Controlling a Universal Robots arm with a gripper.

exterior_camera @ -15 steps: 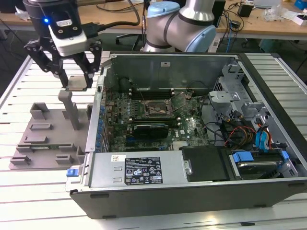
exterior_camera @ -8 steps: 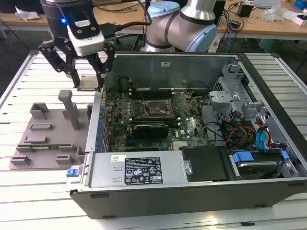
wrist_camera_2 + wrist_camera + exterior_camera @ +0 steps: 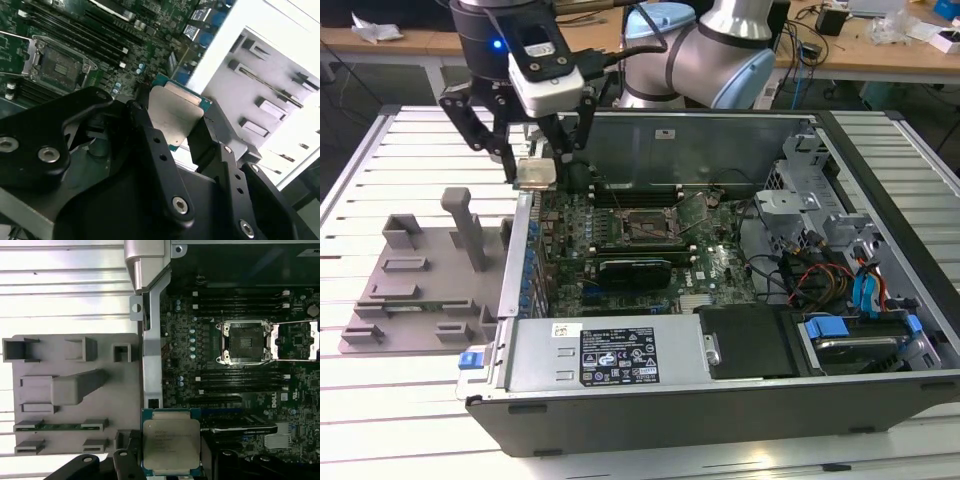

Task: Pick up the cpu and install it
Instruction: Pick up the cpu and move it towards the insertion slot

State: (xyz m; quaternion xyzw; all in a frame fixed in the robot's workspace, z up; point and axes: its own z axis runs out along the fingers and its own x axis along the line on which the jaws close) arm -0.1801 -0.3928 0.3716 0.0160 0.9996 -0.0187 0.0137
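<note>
The cpu is a flat square chip with a silvery top plate and a thin green rim. My gripper is shut on it, with a black finger on each of two opposite edges. In the exterior view it hangs above the computer case's left wall, between the grey tray and the motherboard. Both wrist views show the cpu held level between the fingers. The black socket frame lies open on the motherboard, its metal load plate swung up.
The open computer case lies on a slatted white table. The grey plastic tray, with an upright post, sits outside the case at the exterior view's left. Cables and drive bays crowd the case's right side.
</note>
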